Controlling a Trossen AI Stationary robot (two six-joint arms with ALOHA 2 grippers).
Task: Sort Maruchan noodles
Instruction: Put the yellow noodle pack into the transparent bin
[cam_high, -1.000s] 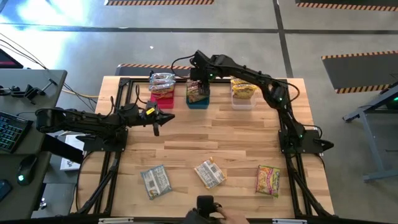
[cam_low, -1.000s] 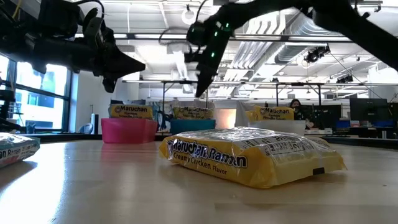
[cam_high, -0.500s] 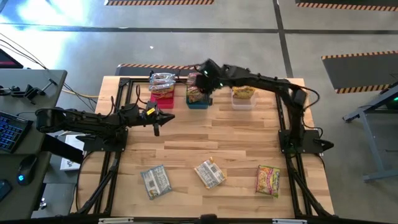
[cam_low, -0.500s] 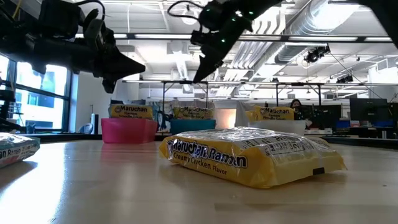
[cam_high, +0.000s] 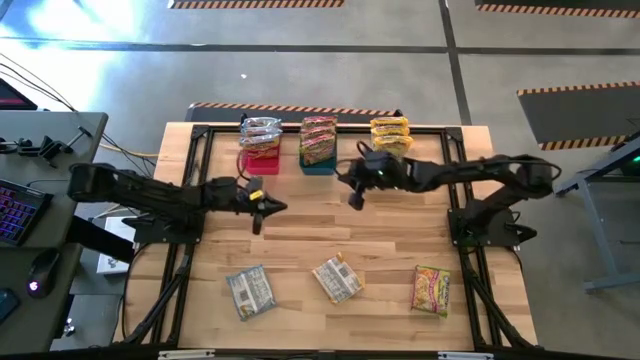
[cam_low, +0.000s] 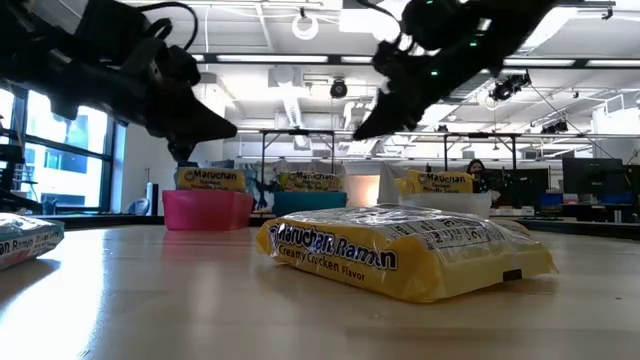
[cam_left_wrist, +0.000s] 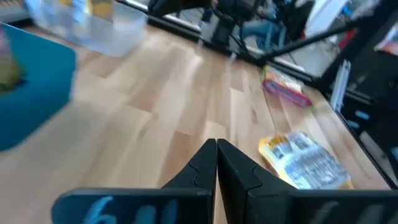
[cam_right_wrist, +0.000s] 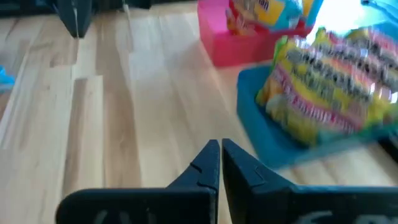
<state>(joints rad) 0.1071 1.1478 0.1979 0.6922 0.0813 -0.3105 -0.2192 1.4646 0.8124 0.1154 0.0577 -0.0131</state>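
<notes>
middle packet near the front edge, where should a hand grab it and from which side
Come straight down from above on the middle packet. It lies flat and askew on the table, so turn the hand to close across its narrow width near the centre, where the low view shows the puffed wrap rising clear of the wood. Its neighbours lie apart from it, so both long edges look free.

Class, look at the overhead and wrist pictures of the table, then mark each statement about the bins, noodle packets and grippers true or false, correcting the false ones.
1. Three crinkly plastic noodle packets lie loose on the wooden table. True.
2. The pink plastic bin is empty. False: it holds silvery packets.
3. The right gripper holds a packet. False: it is shut on nothing.
4. The left gripper is shut. True.
</notes>
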